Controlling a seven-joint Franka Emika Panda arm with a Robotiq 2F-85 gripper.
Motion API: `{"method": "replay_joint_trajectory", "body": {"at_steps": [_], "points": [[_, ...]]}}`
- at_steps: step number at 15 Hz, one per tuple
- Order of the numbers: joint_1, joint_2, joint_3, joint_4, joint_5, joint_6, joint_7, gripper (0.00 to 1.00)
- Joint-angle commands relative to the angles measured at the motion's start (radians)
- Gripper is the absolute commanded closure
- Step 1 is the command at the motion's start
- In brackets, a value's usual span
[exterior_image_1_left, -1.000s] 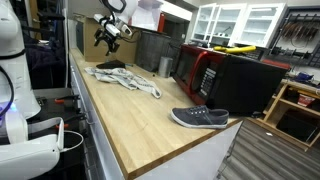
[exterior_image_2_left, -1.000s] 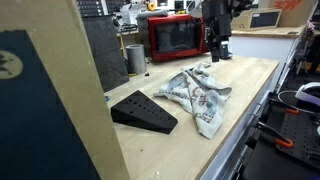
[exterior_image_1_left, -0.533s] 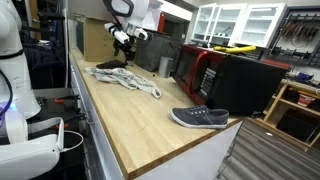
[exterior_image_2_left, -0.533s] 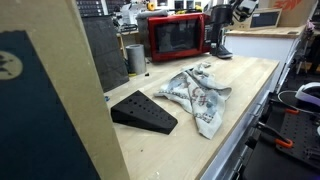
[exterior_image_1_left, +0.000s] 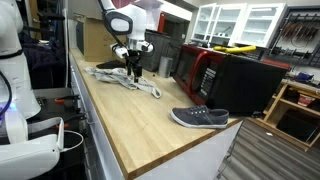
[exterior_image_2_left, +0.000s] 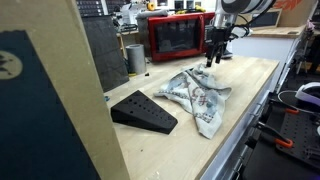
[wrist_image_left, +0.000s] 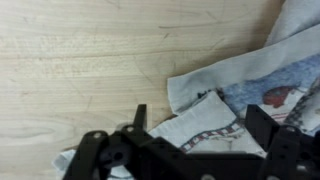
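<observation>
Wedge (exterior_image_2_left: 143, 112): lying on the counter (exterior_image_2_left: 250, 95), left of the cloth and apart from it.
Cloth (exterior_image_2_left: 198, 95): lying crumpled mid-counter, its far end sitting under the pincer.
Cloth axis: running lengthwise along the counter, with the narrow tail pointing toward the shoe (exterior_image_1_left: 200, 117); no clear front is showing.
Pincer (exterior_image_2_left: 212, 58): hanging over the cloth's far end, jaws spread fully and gripping nothing; whether it is touching cannot be told.
Risk: the fingers are likely catching only one loose fold, leaving the cloth slipping or dragging; going too deep is risking a strike on the wood.
</observation>
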Motion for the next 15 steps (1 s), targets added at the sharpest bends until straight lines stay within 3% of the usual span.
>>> {"method": "replay_joint_trajectory", "body": {"at_steps": [1, 8, 9, 11, 15], "points": [[-0.01, 0.06, 0.016, 0.003, -0.14, 0.047, 0.202, 0.0], [-0.003, 0.104, 0.011, 0.014, -0.249, 0.014, 0.357, 0.0], [-0.004, 0.106, 0.01, 0.015, -0.256, 0.016, 0.358, 0.25], [-0.005, 0.108, 0.008, 0.015, -0.265, 0.018, 0.357, 0.32], [-0.005, 0.106, 0.007, 0.012, -0.281, 0.02, 0.348, 0.64]]}}
